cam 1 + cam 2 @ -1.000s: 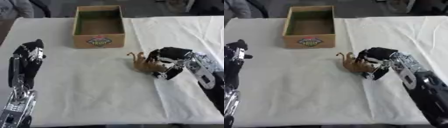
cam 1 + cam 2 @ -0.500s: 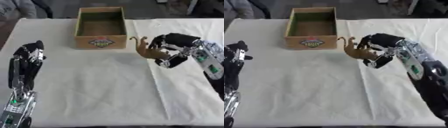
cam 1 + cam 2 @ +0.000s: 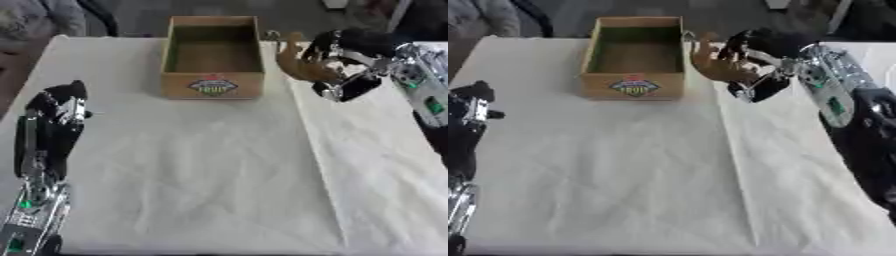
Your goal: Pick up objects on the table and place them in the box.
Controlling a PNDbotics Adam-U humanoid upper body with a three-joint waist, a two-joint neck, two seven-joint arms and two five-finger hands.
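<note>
Just beside the box's right wall, lifted off the table, a small brown toy animal (image 3: 298, 64) hangs in the right hand (image 3: 352, 59), whose fingers and thumb are curled round its body. The open cardboard box (image 3: 213, 86), with a green inside and a label on its front, stands on the white tablecloth (image 3: 219, 170). Well apart, at the left edge, the left hand (image 3: 59, 107) rests with relaxed fingers, holding nothing.

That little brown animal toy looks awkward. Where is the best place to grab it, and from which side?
Around its body, coming from the right. The brown animal toy has a thick middle, while its neck and legs look thin and stick out. The right hand already holds it that way, fingers curled round the body, beside the box.
</note>
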